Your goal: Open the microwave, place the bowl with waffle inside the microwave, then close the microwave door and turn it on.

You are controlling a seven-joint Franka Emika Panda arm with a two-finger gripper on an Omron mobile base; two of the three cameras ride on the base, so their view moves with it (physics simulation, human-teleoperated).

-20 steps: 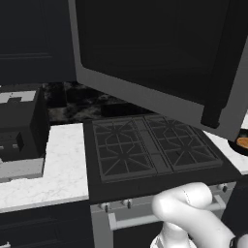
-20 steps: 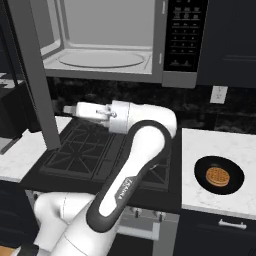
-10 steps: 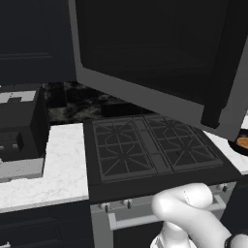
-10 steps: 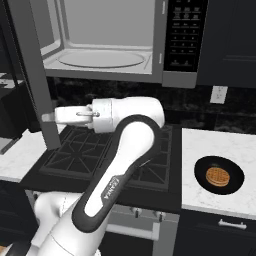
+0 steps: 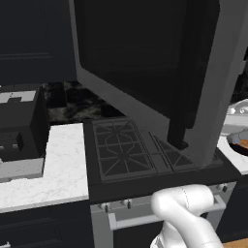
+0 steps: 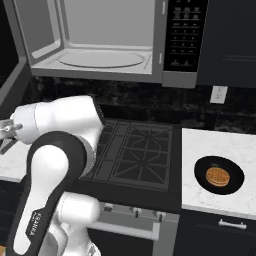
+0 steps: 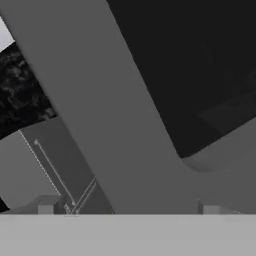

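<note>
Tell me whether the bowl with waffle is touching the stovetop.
Apart. In the right base view the bowl with waffle sits on the white counter, with a strip of bare counter between it and the stovetop.

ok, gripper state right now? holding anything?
Gripper: open, jaws wide, holding nothing; its light grey finger tips sit close against the broad grey-framed microwave door with the big dark window.

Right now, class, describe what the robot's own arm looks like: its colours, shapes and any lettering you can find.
The arm is made of smooth, rounded white shells joined by dark grey-black bands at the joints. White lettering reading FRANKA runs along the lower link. No loose cables show on it.
</note>
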